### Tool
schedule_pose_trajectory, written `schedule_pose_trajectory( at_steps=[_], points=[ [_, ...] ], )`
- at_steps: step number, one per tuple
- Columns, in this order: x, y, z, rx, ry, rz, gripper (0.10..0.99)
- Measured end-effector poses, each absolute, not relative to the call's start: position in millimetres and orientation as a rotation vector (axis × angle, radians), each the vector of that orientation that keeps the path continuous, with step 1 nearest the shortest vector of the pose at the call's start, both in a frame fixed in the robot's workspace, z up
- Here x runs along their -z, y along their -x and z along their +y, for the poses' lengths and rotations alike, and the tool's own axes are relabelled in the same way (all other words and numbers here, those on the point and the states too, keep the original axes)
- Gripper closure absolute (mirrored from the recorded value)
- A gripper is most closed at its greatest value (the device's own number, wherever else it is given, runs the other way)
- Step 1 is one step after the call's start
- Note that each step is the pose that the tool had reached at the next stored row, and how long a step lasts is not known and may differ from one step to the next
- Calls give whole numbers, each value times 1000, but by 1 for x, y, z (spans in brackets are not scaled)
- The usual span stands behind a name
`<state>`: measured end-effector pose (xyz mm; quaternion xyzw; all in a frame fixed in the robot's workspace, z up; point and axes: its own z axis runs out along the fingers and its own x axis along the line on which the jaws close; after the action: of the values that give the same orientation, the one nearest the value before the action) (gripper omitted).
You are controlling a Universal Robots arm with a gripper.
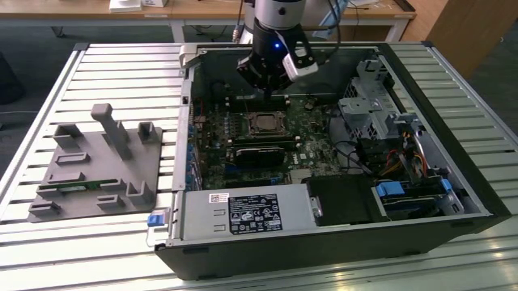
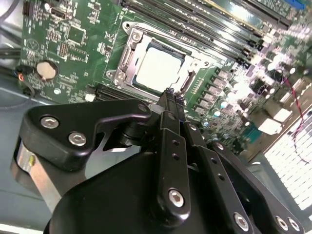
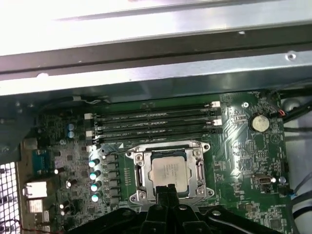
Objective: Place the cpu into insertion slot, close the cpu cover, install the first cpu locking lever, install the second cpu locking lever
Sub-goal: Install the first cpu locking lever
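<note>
Cpu seated in the insertion slot; cpu cover looks down around it; we judge the lever step in hand, calling for a fine, steady push; end effector pinched narrow, holding nothing, tips just beside the cover's edge; contact unclear.

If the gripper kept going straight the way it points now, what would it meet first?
Probably the near edge of the cpu cover, or the cpu just inside it: the shut gripper aims there. Depth is unclear, so I cannot say which.
</note>
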<state>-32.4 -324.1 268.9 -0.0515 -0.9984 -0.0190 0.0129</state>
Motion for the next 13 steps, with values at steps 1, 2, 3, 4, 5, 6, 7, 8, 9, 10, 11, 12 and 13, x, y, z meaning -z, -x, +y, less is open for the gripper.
schedule_pose_trajectory(
  at_steps=[1, 2, 3, 4, 5, 6, 7, 8, 9, 10, 11, 12, 13],
  points=[
    [-269, 32, -324, 59, 141, -3112, 980],
    [-269, 32, -324, 59, 125, -3113, 980],
    [-269, 32, -324, 59, 110, -3114, 980],
    [-269, 32, -324, 59, 97, -3115, 980],
    [-269, 33, -324, 59, 87, -3116, 980],
    [-269, 33, -324, 59, 80, -3118, 980],
    [-269, 33, -325, 59, 75, -3120, 980],
    [-269, 34, -325, 59, 70, -3122, 980],
    [-269, 34, -325, 59, 65, -3124, 980],
    [-269, 35, -325, 60, 59, -3126, 980],
    [-269, 35, -325, 61, 50, -3126, 980],
    [-269, 35, -325, 64, 35, -3126, 980],
    [-268, 35, -325, 66, 18, -3126, 980]
  ],
)
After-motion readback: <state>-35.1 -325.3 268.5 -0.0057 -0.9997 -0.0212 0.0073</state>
